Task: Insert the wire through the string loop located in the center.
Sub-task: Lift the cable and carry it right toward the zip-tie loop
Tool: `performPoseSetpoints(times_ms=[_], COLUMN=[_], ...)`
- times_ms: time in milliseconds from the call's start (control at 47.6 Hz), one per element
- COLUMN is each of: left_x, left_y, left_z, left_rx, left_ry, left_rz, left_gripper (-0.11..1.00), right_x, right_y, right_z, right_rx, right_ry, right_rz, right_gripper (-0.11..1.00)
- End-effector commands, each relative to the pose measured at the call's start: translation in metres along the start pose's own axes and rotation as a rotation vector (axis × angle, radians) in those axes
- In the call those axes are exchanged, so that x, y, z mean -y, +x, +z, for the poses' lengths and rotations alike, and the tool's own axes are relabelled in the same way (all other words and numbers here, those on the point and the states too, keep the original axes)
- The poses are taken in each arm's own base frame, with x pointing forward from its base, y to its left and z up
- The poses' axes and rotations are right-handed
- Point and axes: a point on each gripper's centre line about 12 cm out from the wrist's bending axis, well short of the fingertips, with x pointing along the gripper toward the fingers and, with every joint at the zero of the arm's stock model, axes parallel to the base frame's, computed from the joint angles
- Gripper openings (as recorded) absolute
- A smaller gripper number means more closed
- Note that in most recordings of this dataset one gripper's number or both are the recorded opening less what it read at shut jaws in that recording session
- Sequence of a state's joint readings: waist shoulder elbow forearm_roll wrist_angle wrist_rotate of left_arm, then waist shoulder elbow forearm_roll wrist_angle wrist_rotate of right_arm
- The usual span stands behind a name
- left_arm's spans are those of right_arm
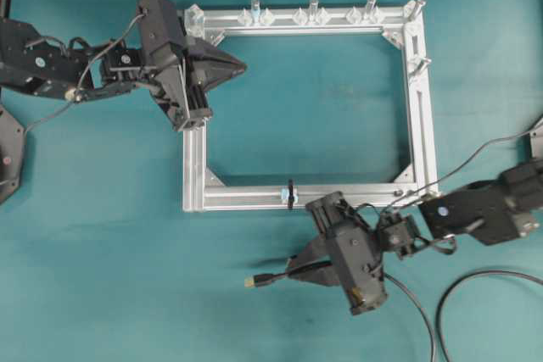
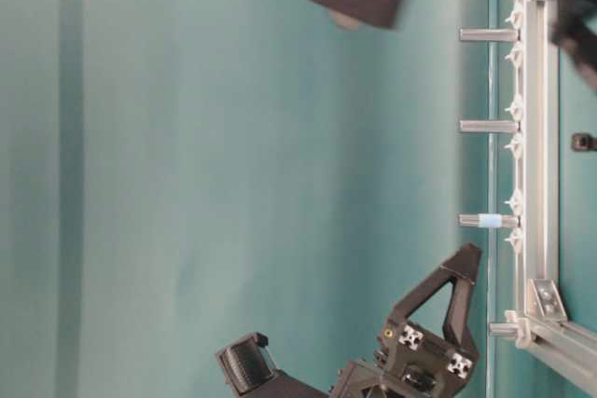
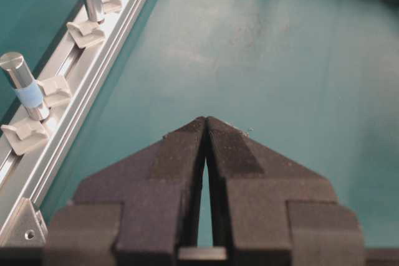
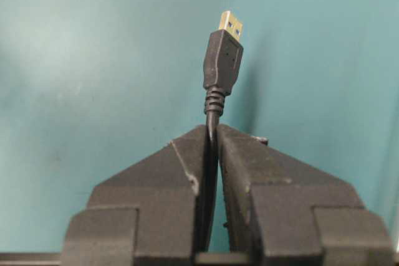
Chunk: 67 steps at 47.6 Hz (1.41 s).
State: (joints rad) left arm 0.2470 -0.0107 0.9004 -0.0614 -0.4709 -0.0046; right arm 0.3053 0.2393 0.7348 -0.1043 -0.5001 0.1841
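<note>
- The step in hand looks like carrying: the right gripper [image 4: 212,132] is clenched on the wire [image 4: 222,60], pinching the cable just behind the strain relief, so the plug and its golden tip stick out beyond the fingertips.
- In the overhead view the right gripper [image 1: 293,270] sits below the frame [image 1: 420,108], and the plug [image 1: 259,280] points toward 9 o'clock over bare table.
- The loop [image 1: 290,194] stands on the frame's lower rail, near its middle. From the plug tip it lies at about 1 o'clock, near but clearly apart; nothing is threaded yet.
- My judgement of the next move: the plug needs bringing up beside the loop and turning so its tip lines up with the opening, then easing through. The ring is narrow, so the aim must be fine; a skewed tip would likely push the cord over rather than pass it.
- The wire's slack trails off toward 5 o'clock from the right arm and may drag.
- The left gripper [image 3: 206,126] is clamped shut on nothing, over the table inside the frame's upper left corner, well apart from the loop, which lies at about 5 o'clock from it.
</note>
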Motion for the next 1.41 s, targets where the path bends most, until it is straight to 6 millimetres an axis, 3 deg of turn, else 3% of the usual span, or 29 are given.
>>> performPoseSetpoints(times_ms=[0,231,441,861,1386], left_x=[0.002,0.002,0.002,0.002,0.002], left_y=[-0.003,-0.003,-0.003,-0.003,-0.003], left_z=[0.011,0.011,0.01,0.01,0.009], left_rx=[0.035,0.035,0.033,0.033,0.03], left_ry=[-0.002,0.0,0.001,0.001,0.0], left_rz=[-0.006,-0.006,-0.007,-0.007,-0.006], left_gripper=[0.0,0.0,0.0,0.0,0.0], right_x=[-0.004,-0.005,-0.006,0.0,0.034], right_y=[-0.016,-0.042,-0.047,-0.061,-0.099], right_z=[0.024,0.037,0.042,0.023,0.013], right_rx=[0.043,0.005,0.002,-0.041,-0.04], right_ry=[-0.004,-0.008,-0.01,0.0,0.05], right_rz=[0.005,-0.011,-0.014,-0.031,-0.127], right_gripper=[0.11,0.11,0.11,0.11,0.11])
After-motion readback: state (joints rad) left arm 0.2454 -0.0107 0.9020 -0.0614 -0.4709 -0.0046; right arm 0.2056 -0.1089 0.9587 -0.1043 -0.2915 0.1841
